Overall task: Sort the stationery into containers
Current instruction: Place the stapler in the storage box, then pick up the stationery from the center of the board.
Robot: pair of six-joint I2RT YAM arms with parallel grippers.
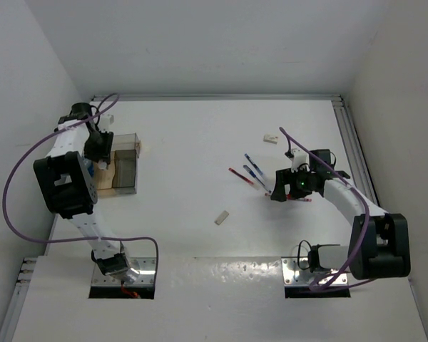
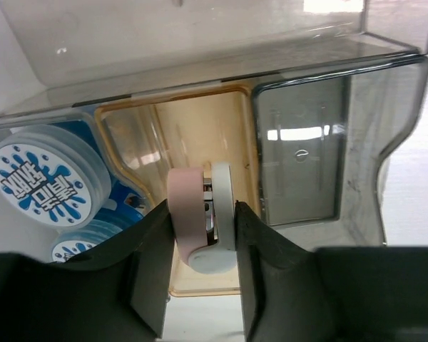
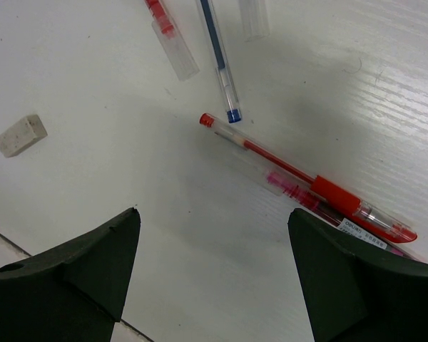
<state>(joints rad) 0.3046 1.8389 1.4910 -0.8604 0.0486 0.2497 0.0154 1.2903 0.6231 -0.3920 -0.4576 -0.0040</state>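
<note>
White walls close in a white bench point(image 1: 200, 128) on three sides. At its far left stands a clear box point(image 1: 125, 171) with thin walls, and the left arm reaches over it.

In the left wrist view, the left gripper point(image 2: 203, 214) is closed on a pink-white piece point(image 2: 200, 224), one finger pressed to the pink face and the other to the white. The piece is held on edge above a tan-rimmed middle compartment of the box; whether it touches the floor there cannot be told. Two blue-white rolls point(image 2: 39, 182) lie flat in the compartment to the left of it, one partly hidden behind the gripper's finger. The compartment on the other side has a clear floor.

Well apart, on the right side of the bench, the right gripper point(image 1: 289, 189) hangs low over loose pens with its jaws spread wide and nothing between them. In the right wrist view a red pen point(image 3: 307, 182) lies slanted on the bench between the two fingers, with another pen tight against its side. A blue pen point(image 3: 221, 64) lies just beyond, its tip near the red pen's end cap without touching it, and a second red one sits beside that at the top edge. A beige eraser point(image 3: 20, 135) rests alone off to the left. The top view shows another pale block point(image 1: 271, 139) farther back on the bench.
</note>
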